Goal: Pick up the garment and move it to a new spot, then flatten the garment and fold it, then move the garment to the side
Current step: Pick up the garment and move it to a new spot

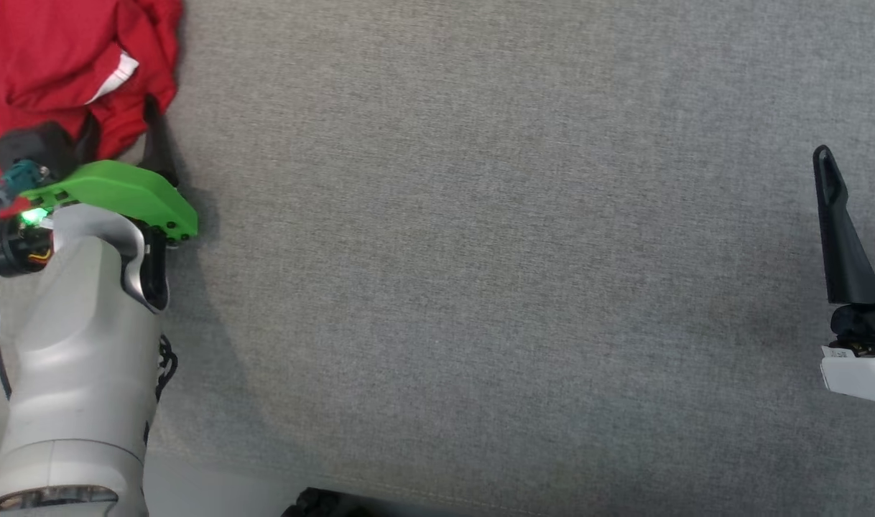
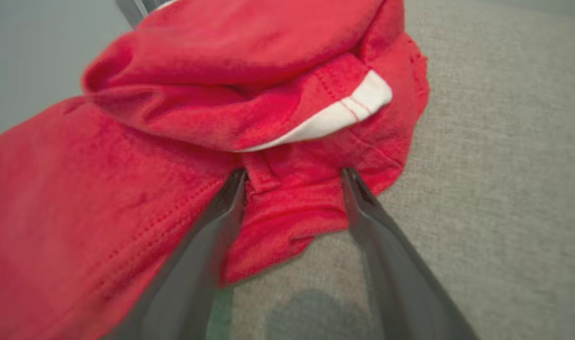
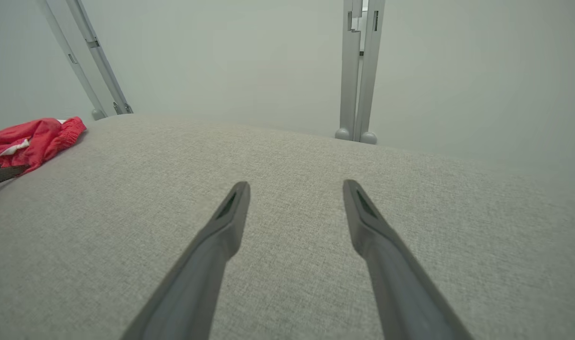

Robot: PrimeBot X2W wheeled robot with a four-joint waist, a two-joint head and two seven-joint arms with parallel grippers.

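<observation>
The garment (image 1: 64, 64), red with a white stripe (image 2: 344, 111), lies crumpled in a heap at the far left corner of the bench (image 1: 480, 251), close to its left edge. The left gripper (image 2: 293, 172) is down at the heap's near side with its jaws spread wide. A bunched ridge of the hem sits between the two fingertips, one finger lying over the red cloth and the other at its right margin. Whether the tips press into the fabric I cannot tell. Nothing is held, so the first step, the pick-up, looks to be in hand. The next move calls for closing on that ridge deep enough to catch more than one loose layer, then lifting high enough that the hanging cloth does not drag as it is carried towards the middle of the bench. A shallow pinch could let the heap unroll or slide off the near edge. The right gripper (image 3: 295, 185) hovers over bare grey surface well in from the bench's right edge, well apart from the garment, its jaws also wide and holding nothing. It will probably be wanted for the flattening. Beyond the far edge stand grey metal uprights (image 3: 360, 71) against a pale wall, none of them near the likely path.
</observation>
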